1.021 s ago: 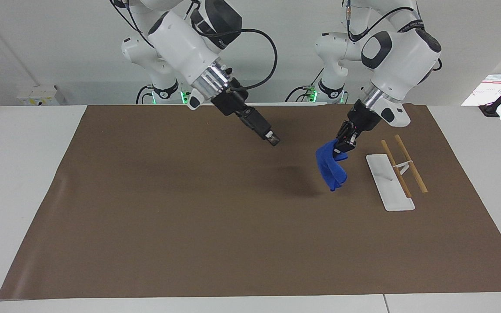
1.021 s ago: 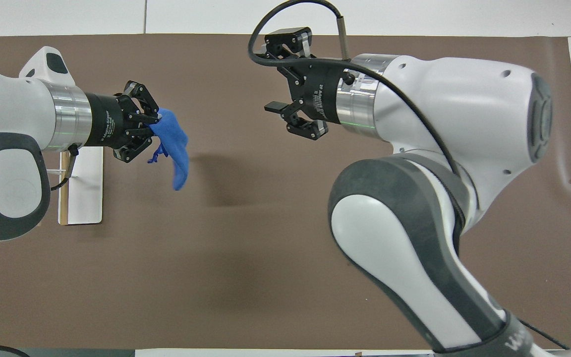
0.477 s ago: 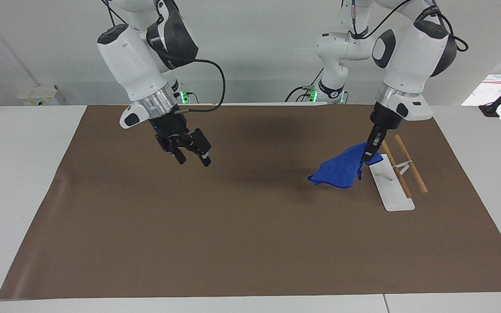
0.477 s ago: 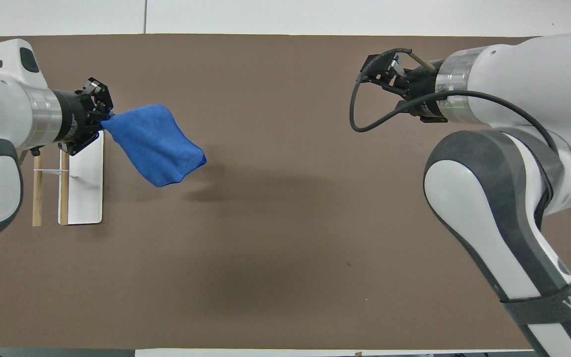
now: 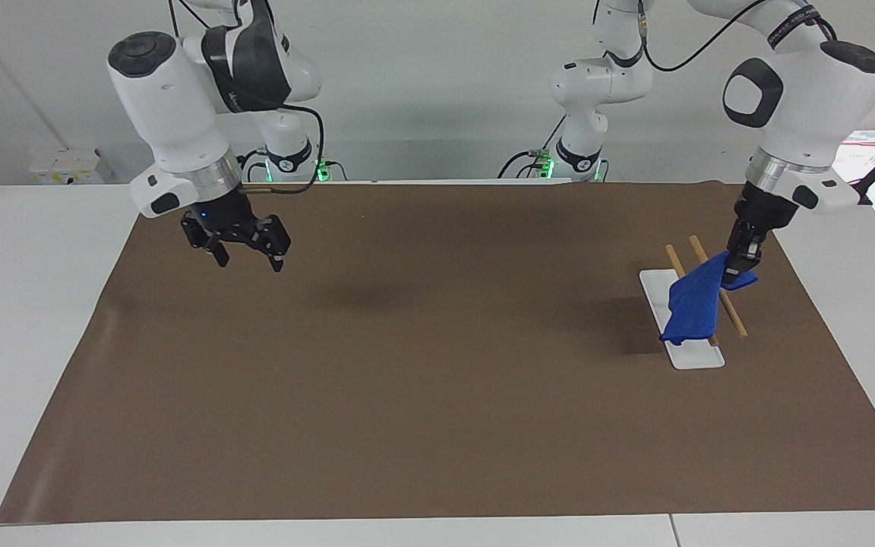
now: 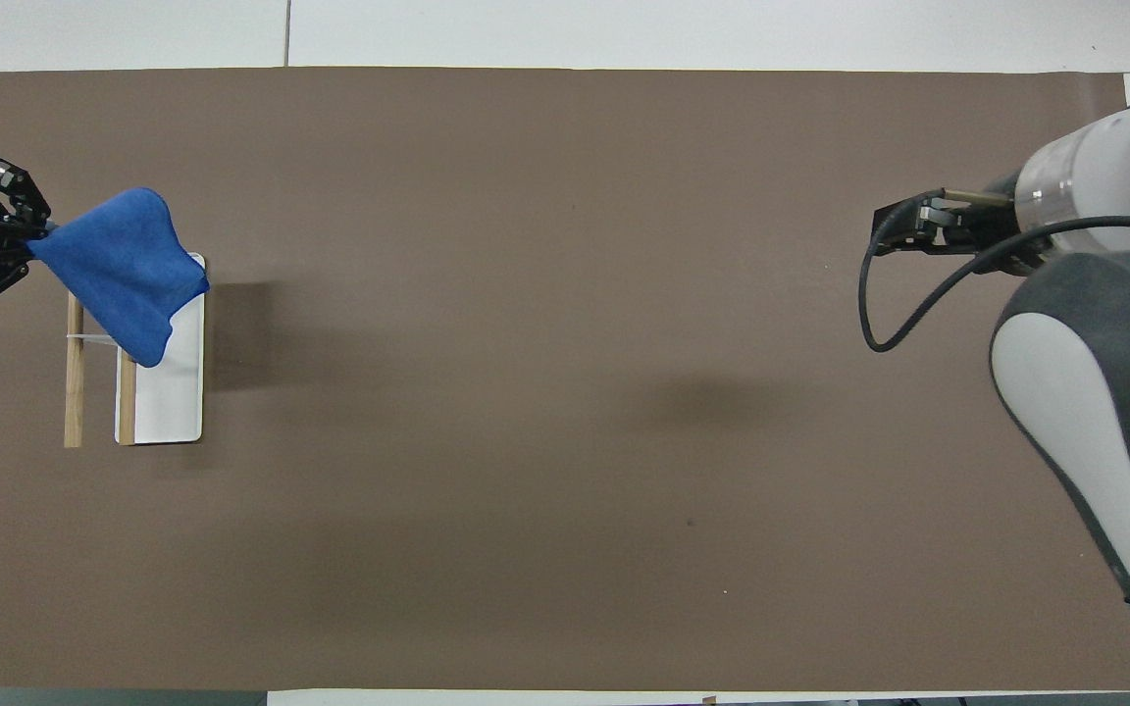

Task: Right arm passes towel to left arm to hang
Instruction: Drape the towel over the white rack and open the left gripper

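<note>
Over the white rack with two wooden rods [image 5: 680, 323], the left pincer [image 5: 741, 262] pinches the small royal-blue cloth towel [image 5: 694, 308], ready to drape it, while the right pincer [image 5: 244, 247] moves away, spread, above the brown-matted worktop [image 5: 437, 425].

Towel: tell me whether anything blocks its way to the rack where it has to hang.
Nothing visible does. The left gripper is shut on a corner of the towel, which already hangs in the air over the rack. The mat around the rack is bare. The right gripper is moving, open, toward the right arm's end.
</note>
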`<action>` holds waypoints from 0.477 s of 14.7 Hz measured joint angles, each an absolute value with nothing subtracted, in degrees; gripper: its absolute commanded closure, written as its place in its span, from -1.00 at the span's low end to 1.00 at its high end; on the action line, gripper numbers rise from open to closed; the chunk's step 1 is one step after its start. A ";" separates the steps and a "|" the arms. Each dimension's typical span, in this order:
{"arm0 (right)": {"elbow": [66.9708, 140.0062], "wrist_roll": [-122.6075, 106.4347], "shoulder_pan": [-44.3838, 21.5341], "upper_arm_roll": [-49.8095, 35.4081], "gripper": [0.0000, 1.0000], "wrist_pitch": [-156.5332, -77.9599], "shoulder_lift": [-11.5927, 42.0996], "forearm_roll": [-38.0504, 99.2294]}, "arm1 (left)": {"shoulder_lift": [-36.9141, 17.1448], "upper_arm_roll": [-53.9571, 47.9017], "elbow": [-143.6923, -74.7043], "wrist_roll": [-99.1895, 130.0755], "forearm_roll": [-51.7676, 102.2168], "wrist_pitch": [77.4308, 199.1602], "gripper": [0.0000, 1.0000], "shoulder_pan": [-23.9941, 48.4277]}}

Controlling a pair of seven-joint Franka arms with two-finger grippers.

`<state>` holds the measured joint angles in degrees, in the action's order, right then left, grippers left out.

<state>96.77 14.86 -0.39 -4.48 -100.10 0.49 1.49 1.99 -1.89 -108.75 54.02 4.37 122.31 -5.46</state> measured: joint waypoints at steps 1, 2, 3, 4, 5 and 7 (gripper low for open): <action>95.03 13.64 0.81 -4.45 -1.00 -96.33 -0.36 1.47 | 2.53 -1.87 -110.11 53.95 4.37 123.36 1.00 -6.78; 93.22 12.95 1.77 -4.43 -1.00 -93.03 -0.97 1.45 | 3.16 -1.86 -111.68 53.93 4.37 124.66 1.00 -8.07; 91.68 12.74 2.35 -4.41 -1.00 -90.54 -1.33 1.05 | 3.80 -1.87 -113.13 53.92 4.37 125.90 1.00 -9.42; 90.74 12.64 2.56 -4.41 -1.00 -89.13 -1.44 0.16 | 4.39 -1.88 -114.47 53.92 4.36 127.01 1.00 -10.93; 90.48 12.63 2.57 -4.44 -1.00 -88.45 -1.44 -0.59 | 4.88 -1.88 -115.79 53.81 4.36 128.29 1.00 -12.45; 91.11 12.63 2.56 -4.64 -1.00 -88.08 -1.39 -1.06 | 5.39 -1.89 -117.76 52.90 4.36 130.95 1.00 -14.65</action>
